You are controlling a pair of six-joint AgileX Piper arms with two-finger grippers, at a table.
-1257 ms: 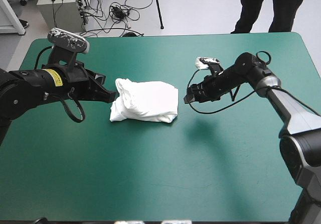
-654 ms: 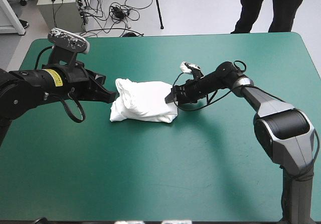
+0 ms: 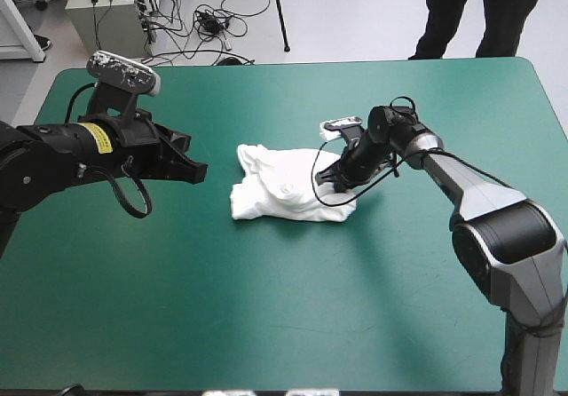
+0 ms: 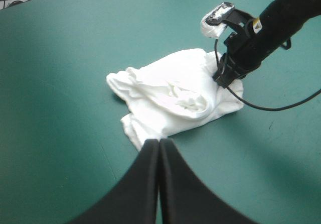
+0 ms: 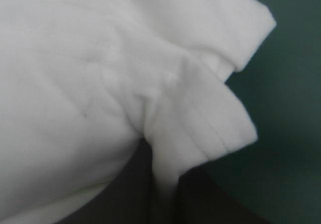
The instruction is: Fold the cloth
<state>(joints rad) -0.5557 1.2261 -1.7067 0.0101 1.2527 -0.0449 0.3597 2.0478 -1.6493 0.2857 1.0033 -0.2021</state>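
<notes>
T-shirt (image 3: 280,192), a rumpled white bundle, is pinched at one edge by the right gripper (image 3: 325,182), while the left gripper (image 3: 201,172), pressed together and empty, hovers apart at its other side; folding seems midway, with the whole T-shirt being dragged to the right.

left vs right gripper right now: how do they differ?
The left gripper is clear of the T-shirt, with a gap between; the right gripper is on its right end. The left jaws are shut on nothing; the right jaws pinch a fold of T-shirt. Both aim at the T-shirt.
</notes>
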